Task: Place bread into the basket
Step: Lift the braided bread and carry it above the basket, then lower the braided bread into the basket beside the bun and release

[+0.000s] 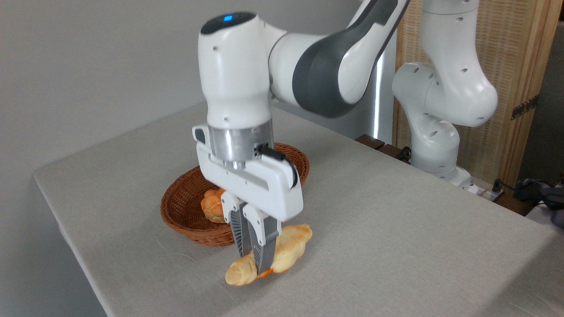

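- Bread [288, 251]: a long, pale golden braided loaf with pointed ends is seen against the grey cloth-covered table [396, 220], just in front of the basket and outside it, running aslant from lower left to upper right.
- Basket [185, 220]: an oval, brown woven wicker basket with low sides sits just behind the loaf; a small round orange knotted bun [213, 206] already rests inside it.
- Gripper [253, 259]: the white robot arm's two grey fingers point straight down and are drawn narrow around the middle of the loaf, pinching it.
- Whether the loaf touches the table or is raised off it cannot be told.
- Step, as a judgement: the grasp looks made, and the lift toward the basket either comes next or is already under way.
- Next move calls for raising the loaf clear of the basket's near rim, carrying it back over the basket beside the bun, then lowering and releasing.
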Tool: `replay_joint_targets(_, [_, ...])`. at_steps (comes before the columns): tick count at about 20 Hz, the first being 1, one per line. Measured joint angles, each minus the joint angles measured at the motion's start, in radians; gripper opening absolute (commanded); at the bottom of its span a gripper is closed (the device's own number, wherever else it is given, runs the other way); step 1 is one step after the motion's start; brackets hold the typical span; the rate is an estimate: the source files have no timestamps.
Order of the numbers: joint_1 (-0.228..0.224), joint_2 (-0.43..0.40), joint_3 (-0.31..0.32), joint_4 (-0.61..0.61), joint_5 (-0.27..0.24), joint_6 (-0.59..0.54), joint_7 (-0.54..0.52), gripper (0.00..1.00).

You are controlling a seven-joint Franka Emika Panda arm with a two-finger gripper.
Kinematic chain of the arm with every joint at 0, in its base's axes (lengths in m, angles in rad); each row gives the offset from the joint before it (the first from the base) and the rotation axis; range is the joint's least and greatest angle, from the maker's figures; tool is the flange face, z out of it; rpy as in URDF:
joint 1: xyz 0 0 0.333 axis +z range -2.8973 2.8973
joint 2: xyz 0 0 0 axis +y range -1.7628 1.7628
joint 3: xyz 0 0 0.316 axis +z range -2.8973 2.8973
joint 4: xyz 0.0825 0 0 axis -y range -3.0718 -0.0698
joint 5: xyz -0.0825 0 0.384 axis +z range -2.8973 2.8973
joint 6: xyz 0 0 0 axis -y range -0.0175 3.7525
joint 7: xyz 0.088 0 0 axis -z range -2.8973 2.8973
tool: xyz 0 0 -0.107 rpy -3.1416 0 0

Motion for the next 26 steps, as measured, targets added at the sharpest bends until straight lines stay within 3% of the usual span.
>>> replay_joint_targets(5, [-0.002,-0.063,-0.002,0.017,-0.039,-0.054,-0.031,0.22])
replay_joint_targets(9, [-0.023,-0.098,-0.025,0.088,-0.079,-0.228,-0.073,0.24])
replay_joint_targets(12, [-0.08,-0.118,-0.044,0.125,-0.083,-0.338,-0.133,0.26])
replay_joint_targets(19, [-0.246,-0.135,-0.095,0.132,-0.084,-0.436,-0.272,0.28])
replay_joint_targets(23, [-0.286,-0.131,-0.098,0.129,-0.084,-0.451,-0.273,0.3])
replay_joint_targets(26, [-0.303,-0.128,-0.098,0.124,-0.084,-0.467,-0.272,0.49])
